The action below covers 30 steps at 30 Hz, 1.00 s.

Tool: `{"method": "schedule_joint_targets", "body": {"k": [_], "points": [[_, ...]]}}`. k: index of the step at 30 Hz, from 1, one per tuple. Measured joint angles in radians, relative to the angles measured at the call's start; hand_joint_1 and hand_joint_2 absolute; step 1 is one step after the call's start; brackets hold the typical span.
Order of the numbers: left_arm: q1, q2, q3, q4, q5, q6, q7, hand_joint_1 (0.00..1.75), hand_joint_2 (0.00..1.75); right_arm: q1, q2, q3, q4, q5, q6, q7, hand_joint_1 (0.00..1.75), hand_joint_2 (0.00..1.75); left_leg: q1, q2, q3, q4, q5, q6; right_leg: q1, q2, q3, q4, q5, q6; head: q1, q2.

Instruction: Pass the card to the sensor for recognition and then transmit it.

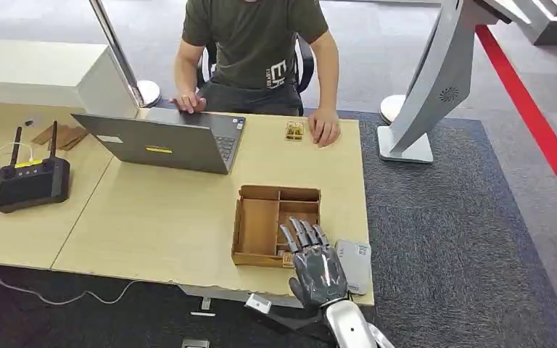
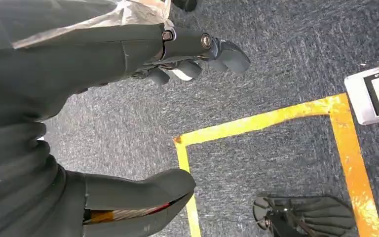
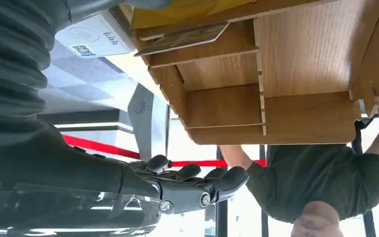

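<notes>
Worktop (image 1: pixel 159 217) with tray (image 1: pixel 275 225) near front right corner, sensor (image 1: pixel 355 264) just right of tray, laptop (image 1: pixel 167 141) behind tray, remote controller far left, person (image 1: pixel 257 51) seated behind worktop

Counts on the worktop (image 1: pixel 174 217)
One laptop (image 1: pixel 167 141), one wooden tray (image 1: pixel 261 226), one card reader (image 1: pixel 354 264), one black remote controller, one person (image 1: pixel 257 51).

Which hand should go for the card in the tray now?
Right. The right hand hovers open at the wooden tray by the sensor; the left hand hangs over the floor.
</notes>
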Motion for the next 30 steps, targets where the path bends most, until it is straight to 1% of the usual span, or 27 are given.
{"method": "schedule_joint_targets", "body": {"k": [10,18,30], "points": [[0.0,0.0,0.0,0.0,-0.006,0.0,0.0,0.0,1.75,-0.014,0.018,0.002,0.041,-0.011,-0.002,0.02,0.0,1.75,0.0,0.0,0.0,0.0,0.0,0.0,0.0,0.0,0.0,0.0,0.0,0.0,0.0,0.0],[-0.001,0.0,0.0,0.0,-0.008,0.0,0.001,0.0,1.75,-0.025,0.036,0.005,0.085,-0.025,-0.018,0.017,0.0,1.75,0.0,0.0,0.0,0.0,0.0,0.0,0.0,0.0,0.0,0.0,0.0,0.0,0.0,0.0],[-0.001,0.0,0.0,0.0,-0.012,0.003,0.001,0.0,1.75,-0.038,0.048,0.006,0.137,-0.036,-0.04,0.011,0.0,1.75,0.0,0.0,0.0,0.0,0.0,0.0,0.0,0.0,0.0,0.0,0.0,0.0,0.0,0.0]]}}
